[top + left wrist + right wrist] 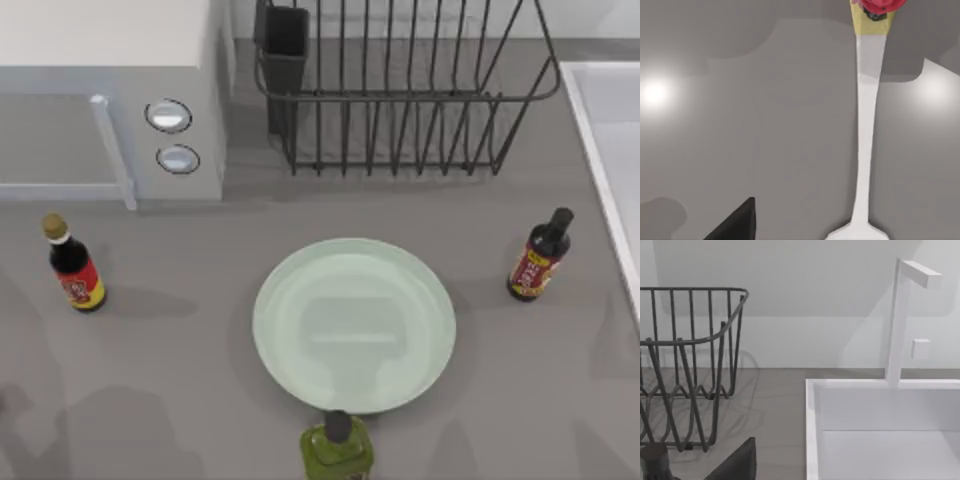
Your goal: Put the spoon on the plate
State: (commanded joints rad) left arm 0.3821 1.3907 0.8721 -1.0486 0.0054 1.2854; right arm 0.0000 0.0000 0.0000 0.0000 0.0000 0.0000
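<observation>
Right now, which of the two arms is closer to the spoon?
Left. Its wrist camera looks straight down on the spoon lying on the grey table. The right arm's wrist view faces the dish rack and sink instead.

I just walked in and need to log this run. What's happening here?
Nothing is being held yet. The pale green plate sits bare in the middle of the table, with three bottles around it. In the left wrist view, the white spoon lies flat on the grey surface, its red ornament at the far end, and a dark part of the left hand shows at the frame's edge. The right wrist view faces the wire rack and the sink.
</observation>
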